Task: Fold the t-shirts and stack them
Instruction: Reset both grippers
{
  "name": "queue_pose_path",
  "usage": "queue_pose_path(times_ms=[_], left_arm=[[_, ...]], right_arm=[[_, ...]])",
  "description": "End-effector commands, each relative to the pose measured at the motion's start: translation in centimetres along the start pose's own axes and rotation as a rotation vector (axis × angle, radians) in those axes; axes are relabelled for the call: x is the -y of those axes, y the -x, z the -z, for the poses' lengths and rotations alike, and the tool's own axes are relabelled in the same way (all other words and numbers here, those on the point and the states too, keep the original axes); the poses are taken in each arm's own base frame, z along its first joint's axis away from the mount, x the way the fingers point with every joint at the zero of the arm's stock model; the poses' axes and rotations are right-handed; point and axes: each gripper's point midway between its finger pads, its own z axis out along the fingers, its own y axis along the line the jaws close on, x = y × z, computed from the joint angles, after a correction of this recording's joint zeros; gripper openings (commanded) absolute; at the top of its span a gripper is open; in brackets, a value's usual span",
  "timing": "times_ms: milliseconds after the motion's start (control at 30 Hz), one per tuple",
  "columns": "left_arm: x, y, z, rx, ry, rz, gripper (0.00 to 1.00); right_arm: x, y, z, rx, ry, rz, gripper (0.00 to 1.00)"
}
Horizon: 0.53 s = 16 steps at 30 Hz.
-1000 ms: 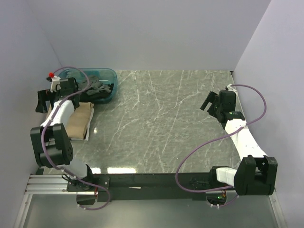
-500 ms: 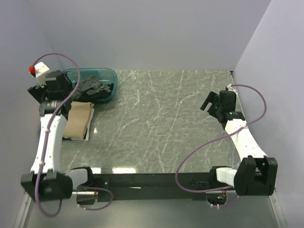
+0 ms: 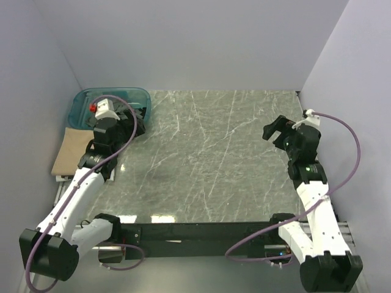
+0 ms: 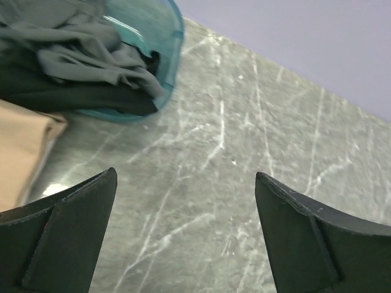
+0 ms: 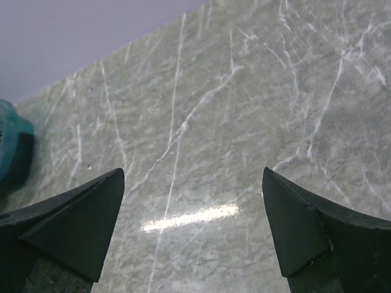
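Note:
A folded tan t-shirt (image 3: 68, 152) lies at the table's left edge; its corner shows in the left wrist view (image 4: 18, 146). Crumpled grey and black t-shirts (image 4: 79, 61) fill a teal bin (image 3: 116, 94) at the back left. My left gripper (image 3: 129, 122) is open and empty, hovering by the bin's near right side above bare marble (image 4: 186, 183). My right gripper (image 3: 275, 129) is open and empty above the table's right side (image 5: 192, 177). The bin's edge (image 5: 12, 146) shows at the far left of the right wrist view.
The grey marble table (image 3: 214, 152) stretches between the two arms. Purple-grey walls close in the back and both sides. Purple cables loop from both arms.
My left arm has swung from the far left, over the tan t-shirt, to the bin's near right side. My right arm has straightened and shifted slightly. Both grippers stay open.

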Motion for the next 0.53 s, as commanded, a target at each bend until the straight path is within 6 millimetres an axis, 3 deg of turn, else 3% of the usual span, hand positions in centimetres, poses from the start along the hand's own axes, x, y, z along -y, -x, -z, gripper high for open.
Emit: queue_pose_path(times_ms=[0,233,333,500], left_arm=[[3.0,1.7,1.2,0.077,-0.162,0.051,1.00],[0.1,-0.7,1.0,0.043,-0.060,0.032,0.99],[-0.9,-1.8,0.9,0.008,-0.019,0.032,0.99],[-1.0,-2.0,1.4,0.010,-0.028,0.041,0.99]], right_arm=[[-0.8,1.9,1.6,0.086,0.044,0.006,1.00],[0.5,1.7,4.1,0.171,0.007,-0.038,1.00],[-0.2,1.6,4.8,0.196,0.062,-0.028,1.00],[0.4,0.9,4.7,0.176,0.041,-0.023,1.00]])
